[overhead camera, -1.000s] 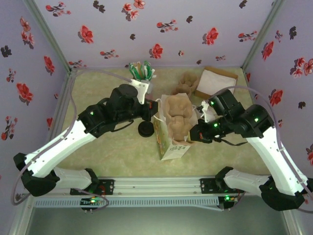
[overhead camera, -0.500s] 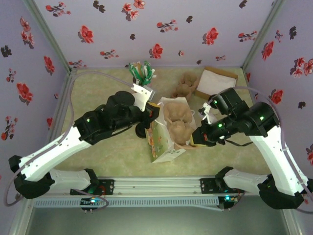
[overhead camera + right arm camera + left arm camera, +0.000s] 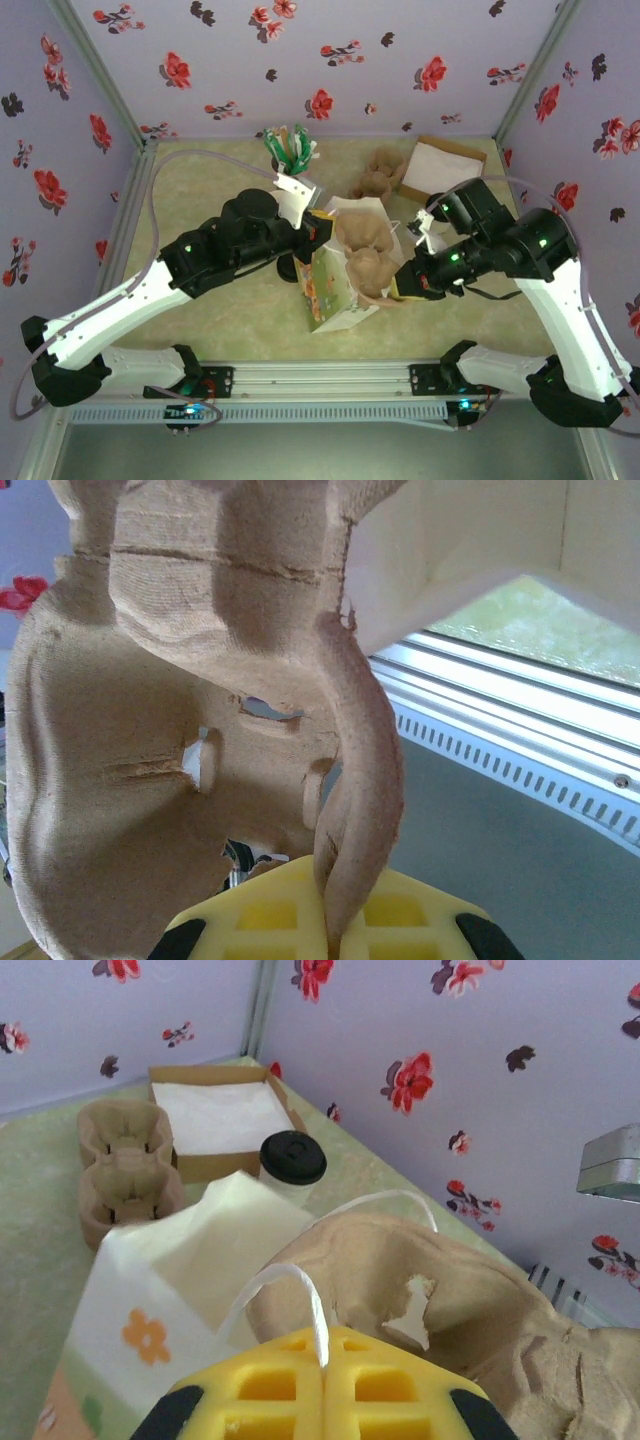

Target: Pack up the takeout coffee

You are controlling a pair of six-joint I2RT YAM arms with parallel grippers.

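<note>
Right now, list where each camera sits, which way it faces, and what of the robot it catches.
Top: above and behind the arms, looking down on the table; both arms show, left gripper at the bag, right gripper at the carrier.
Left wrist: on that wrist, faces the far right corner past the coffee cup; its fingers pinch the bag's handle.
Right wrist: on that wrist, faces the near rail; its fingers pinch the carrier's rim.
Shared: bag and carrier in all three.

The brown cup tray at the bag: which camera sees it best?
The top camera: both pockets of the tray show at the bag's mouth. The right wrist camera sees one pocket close up; the left wrist camera, a crumpled edge.
</note>
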